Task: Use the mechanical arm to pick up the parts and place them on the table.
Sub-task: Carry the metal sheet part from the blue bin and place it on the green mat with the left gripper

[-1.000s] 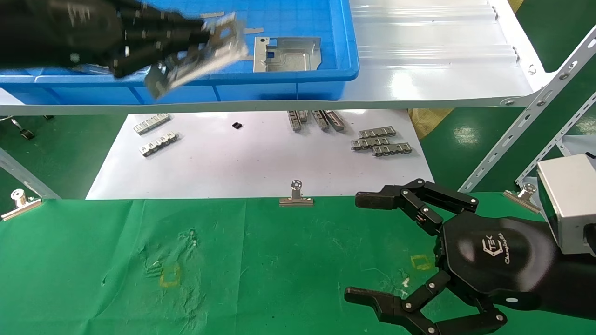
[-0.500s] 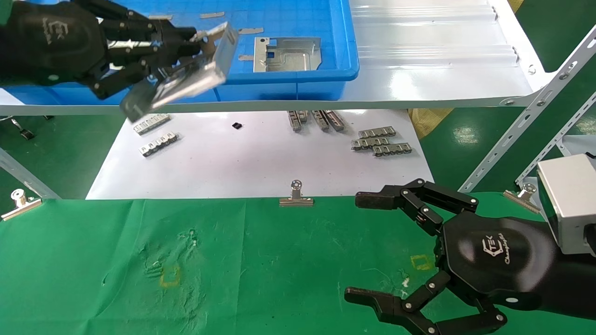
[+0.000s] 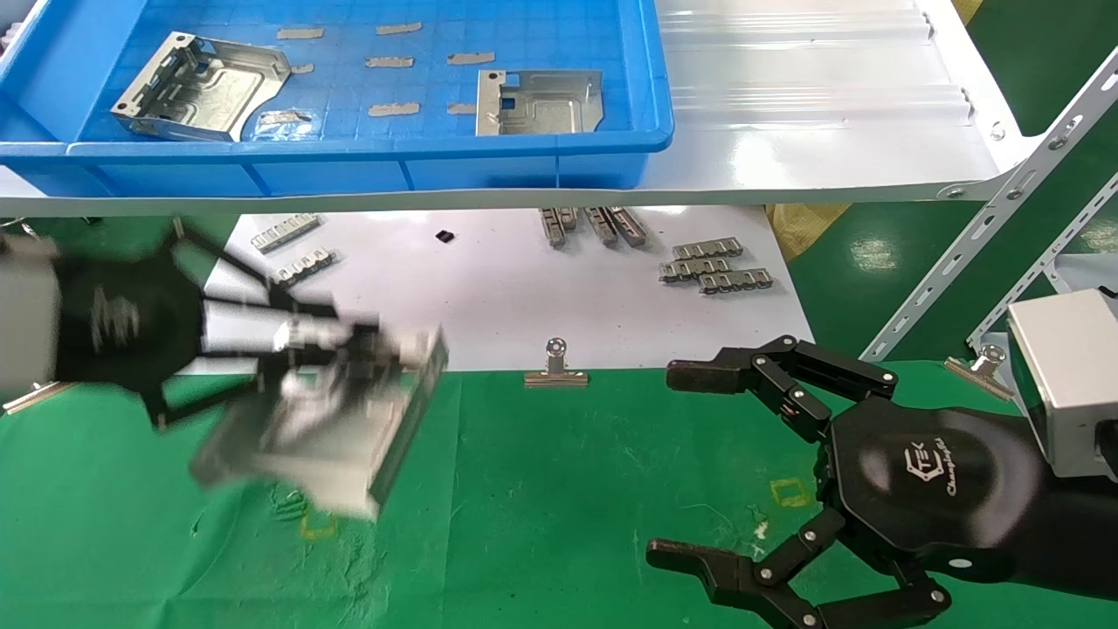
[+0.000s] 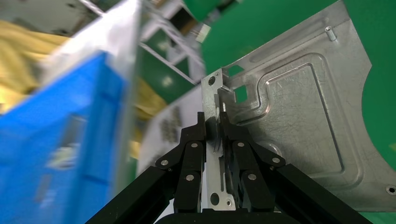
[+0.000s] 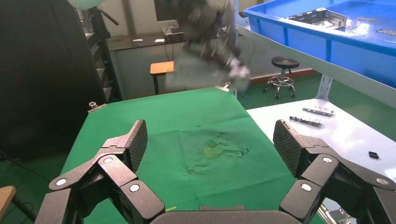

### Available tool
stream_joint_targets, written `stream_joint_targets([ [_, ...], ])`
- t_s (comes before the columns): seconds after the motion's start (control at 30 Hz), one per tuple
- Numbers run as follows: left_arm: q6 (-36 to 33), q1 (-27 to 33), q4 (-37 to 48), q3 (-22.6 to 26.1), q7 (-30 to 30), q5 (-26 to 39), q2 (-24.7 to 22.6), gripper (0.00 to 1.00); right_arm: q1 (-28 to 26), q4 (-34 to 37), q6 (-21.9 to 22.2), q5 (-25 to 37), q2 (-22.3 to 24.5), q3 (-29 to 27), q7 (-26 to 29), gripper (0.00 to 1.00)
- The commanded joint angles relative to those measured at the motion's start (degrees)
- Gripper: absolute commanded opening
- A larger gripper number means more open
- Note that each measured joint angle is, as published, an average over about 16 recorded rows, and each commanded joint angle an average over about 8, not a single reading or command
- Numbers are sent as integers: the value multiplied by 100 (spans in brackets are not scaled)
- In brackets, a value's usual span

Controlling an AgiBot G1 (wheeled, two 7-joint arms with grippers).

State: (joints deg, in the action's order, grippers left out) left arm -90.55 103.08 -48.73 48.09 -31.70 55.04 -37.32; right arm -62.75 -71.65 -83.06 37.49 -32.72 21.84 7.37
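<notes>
Your blue tray (image 3: 524,153) on the far shelf holds two parts: one part (image 3: 203,86) at its left end, another part (image 3: 539,101) near its right end, plus several small grey strips (image 3: 389,61) scattered between them.

Half a second ago the left gripper (image 3: 367,345) was up in front of the tray's near wall; now it is lower and nearer, over the left side of the cloth (motion blur is heavy in the head view). The left tray part, hidden behind the arm before, is now exposed.

The left gripper's fingers (image 4: 194,154) are clamped on the folded slotted edge of the carried part (image 4: 299,126), which hangs tilted above the green cloth.

The right gripper (image 3: 699,463) sits at the near right over the table, fingers (image 5: 126,144) spread wide, holding nothing. It has not moved.
</notes>
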Motion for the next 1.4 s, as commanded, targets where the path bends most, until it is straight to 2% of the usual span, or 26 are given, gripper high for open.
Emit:
stream_joint_targets([
  [0.03,-17,-74,-232,250,-274,43,113,0,0,0,0,0,0,0,0,100],
  [0.2,431,-197,-78,521,-1080,525,44,0,0,0,0,0,0,0,0,100],
  [0.47,1418,-893,-213,466,-1666,595,218,0,0,0,0,0,0,0,0,100],
  [0.6,1853,-1357,-487,459,-1796,534,376,0,0,0,0,0,0,0,0,100],
  [0.83,2593,-2081,-932,468,-1666,360,579,2,0,0,0,0,0,1,0,100],
  [1.0,2982,-2438,-1119,482,-1583,268,634,26,0,0,0,0,0,1,0,100],
  [1.1,3178,-2581,-1170,498,-1567,270,634,61,0,0,0,0,0,1,0,100],
  [1.27,3400,-2713,-1221,496,-1593,277,642,99,0,0,0,-1,0,1,0,100],
  [1.4,3473,-2748,-1288,498,-1633,320,686,100,0,0,0,-1,0,1,0,100],
])
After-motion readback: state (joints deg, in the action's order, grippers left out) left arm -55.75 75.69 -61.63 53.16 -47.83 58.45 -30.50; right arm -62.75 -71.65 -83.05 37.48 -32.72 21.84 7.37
